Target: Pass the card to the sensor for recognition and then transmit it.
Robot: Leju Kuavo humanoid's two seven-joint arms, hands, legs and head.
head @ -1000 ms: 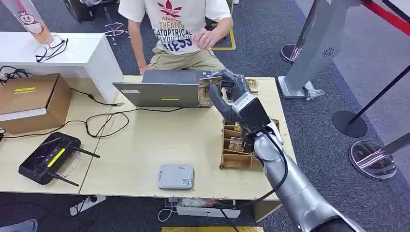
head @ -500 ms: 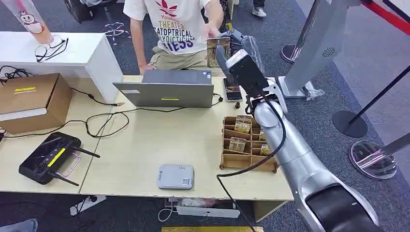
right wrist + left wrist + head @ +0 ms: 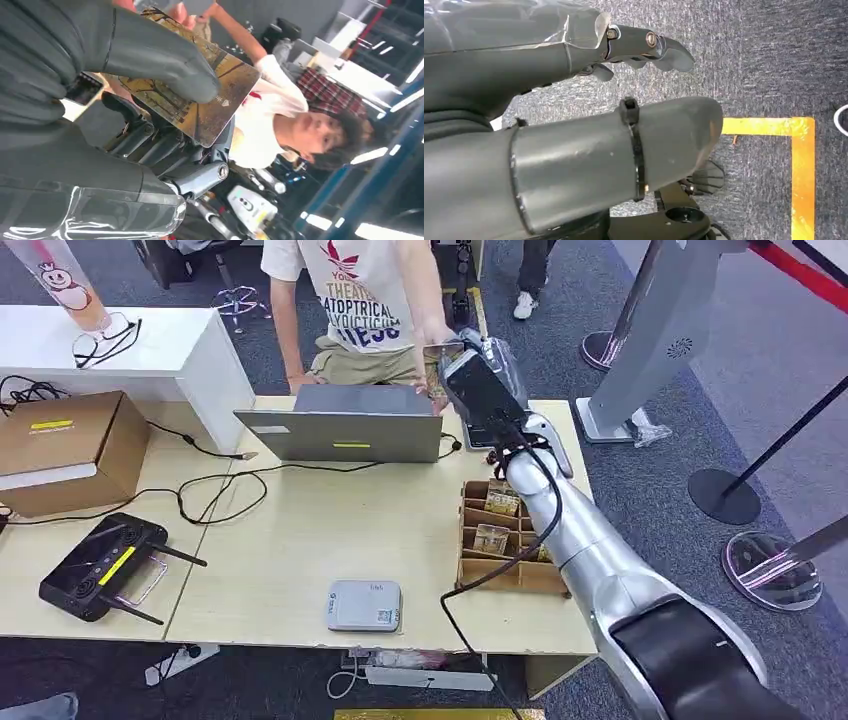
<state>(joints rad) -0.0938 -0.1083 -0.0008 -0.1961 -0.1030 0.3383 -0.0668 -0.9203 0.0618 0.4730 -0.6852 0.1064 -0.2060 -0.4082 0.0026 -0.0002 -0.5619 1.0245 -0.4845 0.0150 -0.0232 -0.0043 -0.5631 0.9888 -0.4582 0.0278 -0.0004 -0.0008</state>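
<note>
The card (image 3: pixel 200 95), brown and patterned, is pinched between the thumb and fingers of the right hand (image 3: pixel 478 380), raised beyond the counter's (image 3: pixel 330 530) far edge beside the laptop (image 3: pixel 345 425), at a person's hand (image 3: pixel 435 332). The left hand (image 3: pixel 574 100) hangs over carpet, fingers apart, holding nothing.
</note>
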